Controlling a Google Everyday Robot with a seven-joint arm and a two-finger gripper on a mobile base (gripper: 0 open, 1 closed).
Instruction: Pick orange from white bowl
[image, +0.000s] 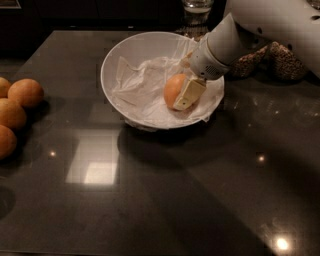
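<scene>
The white bowl (131, 55) sits on the dark table, lined with crumpled white paper. The light-orange, slightly egg-shaped orange (173, 89) lies in the bowl's right half on the paper. My gripper (179, 92) reaches down into the bowl from the upper right. Its cream near finger (188, 94) stands in front of the orange's right side. The far finger is mostly hidden behind the fruit. The gripper is still open at the orange, which still rests low in the bowl.
Several rounder, darker oranges (20, 107) lie at the table's left edge. Glass jars of grains (280, 60) stand behind the bowl at the right, partly hidden by my white arm (270, 25). A glass (196, 7) stands at the back.
</scene>
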